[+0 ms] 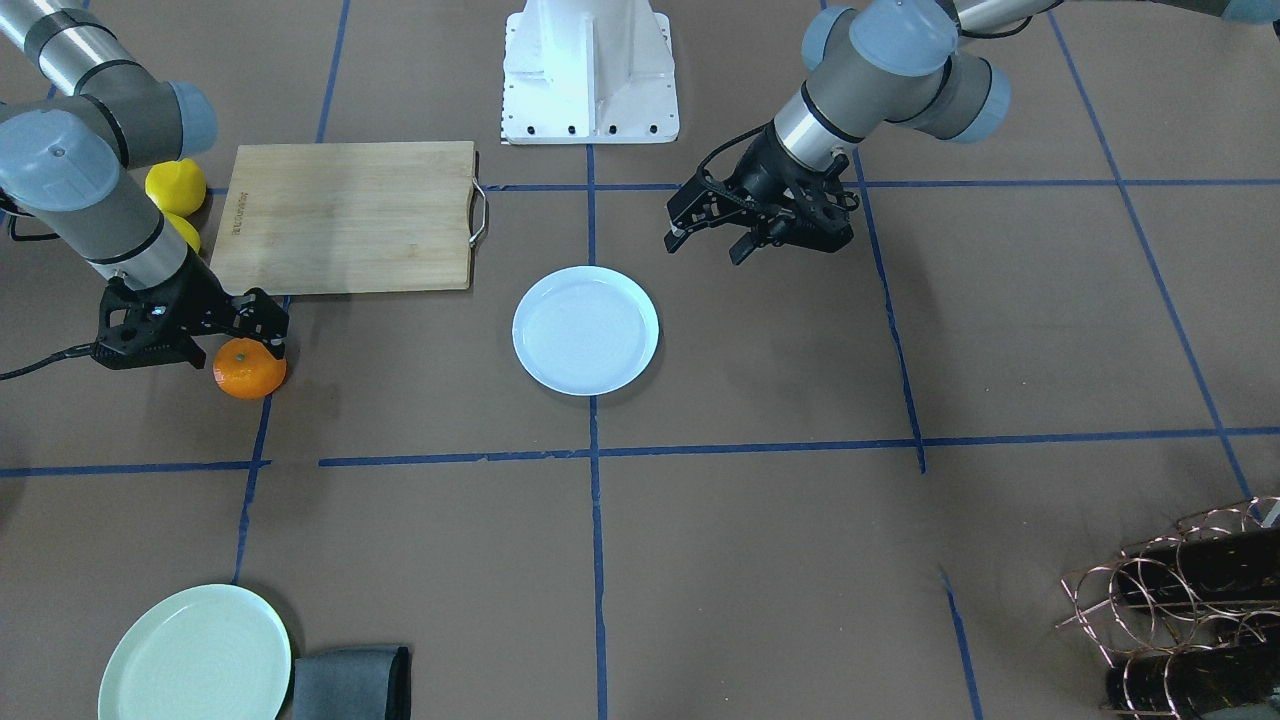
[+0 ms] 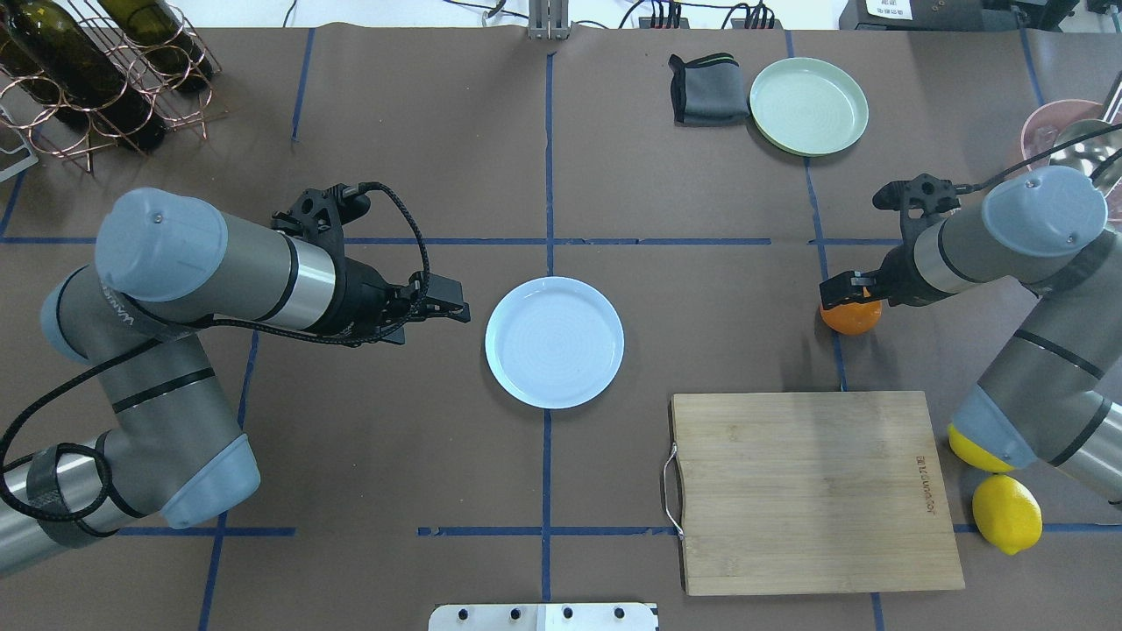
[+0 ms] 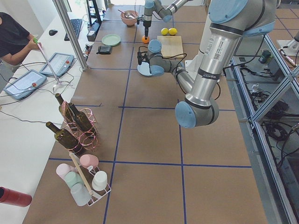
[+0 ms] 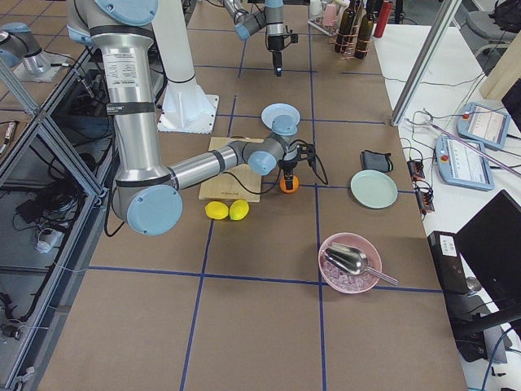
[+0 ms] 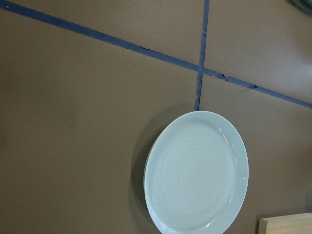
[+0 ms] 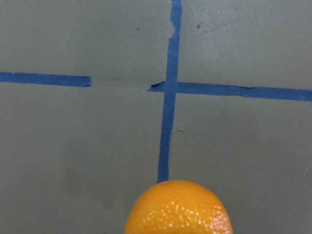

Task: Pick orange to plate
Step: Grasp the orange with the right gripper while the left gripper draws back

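Observation:
The orange [image 1: 248, 370] rests on the brown table at a blue tape line, also showing in the overhead view as the orange [image 2: 852, 317] and low in the right wrist view as the orange [image 6: 176, 208]. My right gripper [image 1: 262, 338] points down right over it. Its black fingers reach around the fruit's upper part and look open, with no squeeze visible. The pale bluish-white plate [image 1: 585, 330] lies bare at the table's middle. Beside the plate [image 2: 554, 342], my left gripper [image 2: 445, 307] hovers open and holds nothing.
A wooden cutting board [image 2: 811, 491] lies near the robot on the right side, with two yellow lemons [image 2: 1006, 513] beside it. A mint-green plate [image 2: 808, 105] and a folded grey cloth [image 2: 708, 89] sit at the far edge. A copper wine rack [image 2: 83, 74] stands far left.

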### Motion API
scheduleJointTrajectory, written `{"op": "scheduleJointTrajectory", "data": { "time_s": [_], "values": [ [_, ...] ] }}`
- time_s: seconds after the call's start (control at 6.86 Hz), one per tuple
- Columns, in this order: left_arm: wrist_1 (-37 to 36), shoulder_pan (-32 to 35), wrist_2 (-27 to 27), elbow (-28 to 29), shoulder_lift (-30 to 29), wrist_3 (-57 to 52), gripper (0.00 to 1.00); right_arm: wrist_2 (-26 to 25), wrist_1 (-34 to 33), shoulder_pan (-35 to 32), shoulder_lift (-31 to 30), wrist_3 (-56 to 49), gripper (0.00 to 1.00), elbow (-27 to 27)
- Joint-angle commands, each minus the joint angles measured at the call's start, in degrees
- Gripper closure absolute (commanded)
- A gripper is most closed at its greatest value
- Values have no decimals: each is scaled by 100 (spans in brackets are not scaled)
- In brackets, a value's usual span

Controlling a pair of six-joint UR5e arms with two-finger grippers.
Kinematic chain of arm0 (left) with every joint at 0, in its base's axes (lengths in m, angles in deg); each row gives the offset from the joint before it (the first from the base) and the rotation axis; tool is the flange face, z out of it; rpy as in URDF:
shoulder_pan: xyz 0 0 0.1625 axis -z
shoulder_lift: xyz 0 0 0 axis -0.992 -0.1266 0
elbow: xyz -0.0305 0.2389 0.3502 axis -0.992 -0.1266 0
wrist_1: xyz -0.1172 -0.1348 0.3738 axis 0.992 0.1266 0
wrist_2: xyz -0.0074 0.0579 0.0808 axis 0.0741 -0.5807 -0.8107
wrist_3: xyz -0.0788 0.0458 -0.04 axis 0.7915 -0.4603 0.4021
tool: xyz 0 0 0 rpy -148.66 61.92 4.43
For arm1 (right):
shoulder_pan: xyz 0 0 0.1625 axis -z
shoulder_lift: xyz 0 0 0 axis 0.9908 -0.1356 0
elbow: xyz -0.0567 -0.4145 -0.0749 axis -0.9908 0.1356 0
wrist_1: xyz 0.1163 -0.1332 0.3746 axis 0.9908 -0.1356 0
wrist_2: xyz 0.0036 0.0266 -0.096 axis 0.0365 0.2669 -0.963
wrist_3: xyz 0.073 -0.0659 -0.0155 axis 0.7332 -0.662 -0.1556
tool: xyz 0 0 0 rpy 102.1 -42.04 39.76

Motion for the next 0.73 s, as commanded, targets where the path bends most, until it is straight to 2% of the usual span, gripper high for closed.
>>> {"op": "scheduleJointTrajectory", "data": {
  "time_s": [0.0, 0.15, 0.29, 0.44, 0.58],
  "values": [
    [2, -21, -7, 6, 4, 6, 0, -130, 19, 123, 143, -5, 0, 257],
    [2, -21, -16, -28, 12, 6, 0, -139, 10, 167, 248, 4, 0, 389],
    [2, -30, -7, -46, 4, 15, 0, -148, 10, 176, 258, 4, 22, 460],
    [2, -30, -7, -46, 4, 15, 0, -70, 10, 159, 249, 13, 90, 382],
    [2, -30, -7, -64, 4, 15, 0, 0, -34, 150, 258, 13, 100, 225]
  ]
}}
